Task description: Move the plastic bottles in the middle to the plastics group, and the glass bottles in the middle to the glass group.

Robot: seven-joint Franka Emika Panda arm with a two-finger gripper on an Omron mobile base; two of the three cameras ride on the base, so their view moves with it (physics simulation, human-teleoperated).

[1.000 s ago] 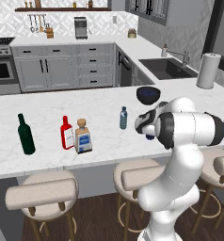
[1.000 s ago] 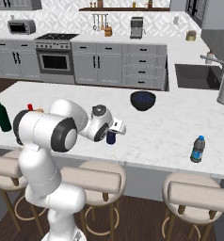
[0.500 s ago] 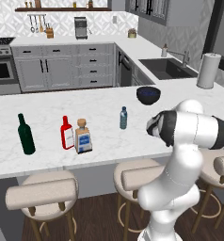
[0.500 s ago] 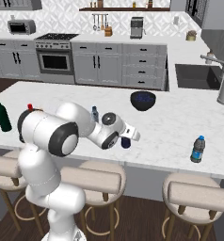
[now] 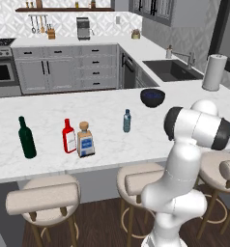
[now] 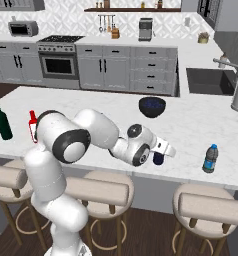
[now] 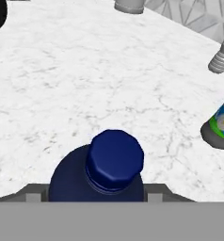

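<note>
The arm has swung right, carrying the navy bottle (image 7: 109, 169) toward the blue bottle (image 6: 210, 158). The gripper (image 6: 161, 152) holds it; drop-off looks close.

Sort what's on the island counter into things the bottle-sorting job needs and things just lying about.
Job: dark navy bottle, between the pincer fingers; slim pale bottle; amber corked bottle; green wine bottle; red bottle; blue labelled bottle.

Lying about: dark bowl; paper towel roll.
</note>
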